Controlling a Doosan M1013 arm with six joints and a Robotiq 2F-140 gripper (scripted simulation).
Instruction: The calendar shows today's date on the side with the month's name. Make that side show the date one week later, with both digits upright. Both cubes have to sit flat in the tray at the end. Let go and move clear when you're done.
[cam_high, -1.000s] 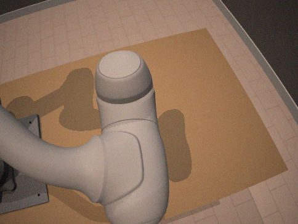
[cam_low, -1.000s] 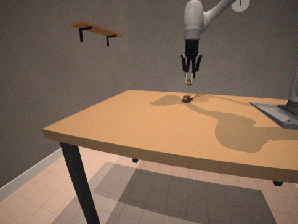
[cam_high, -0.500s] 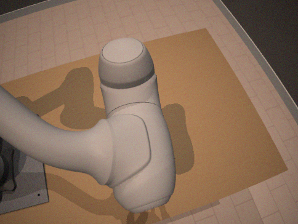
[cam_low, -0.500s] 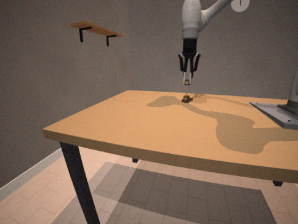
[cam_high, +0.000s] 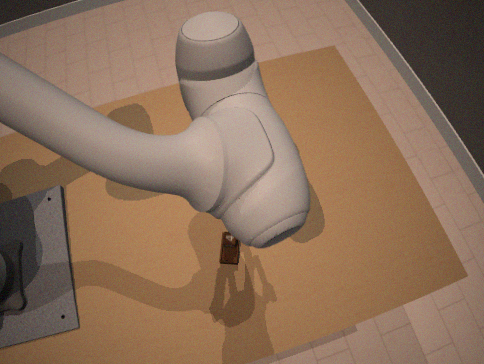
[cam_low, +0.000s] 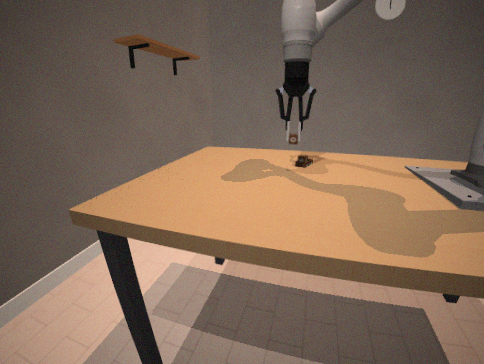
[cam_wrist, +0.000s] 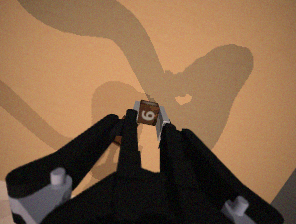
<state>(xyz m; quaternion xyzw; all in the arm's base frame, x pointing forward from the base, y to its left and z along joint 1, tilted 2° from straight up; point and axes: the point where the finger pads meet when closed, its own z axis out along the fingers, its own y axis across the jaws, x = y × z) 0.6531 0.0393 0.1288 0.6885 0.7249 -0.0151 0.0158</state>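
My gripper (cam_low: 293, 135) (cam_wrist: 147, 111) is shut on a brown wooden cube (cam_low: 293, 140) (cam_wrist: 148, 118) and holds it above the table. The cube's top face shows a light digit, a 6 or a 9, in the wrist view; a side face shows a round light mark in the exterior view. The calendar (cam_high: 229, 256) (cam_low: 303, 164) stands on the table below. It is mostly hidden behind a finger in the wrist view. A light mark shows at its upper end in the top view; its digits and month name are too small to read. The arm hides the gripper there.
The wooden table (cam_high: 390, 210) (cam_low: 210, 210) carries the arm's grey base plate (cam_high: 70, 300) (cam_low: 470, 204) at one side. A wall shelf (cam_low: 160, 48) and a round clock (cam_low: 395, 7) are on the walls. The arm casts broad shadows around the calendar.
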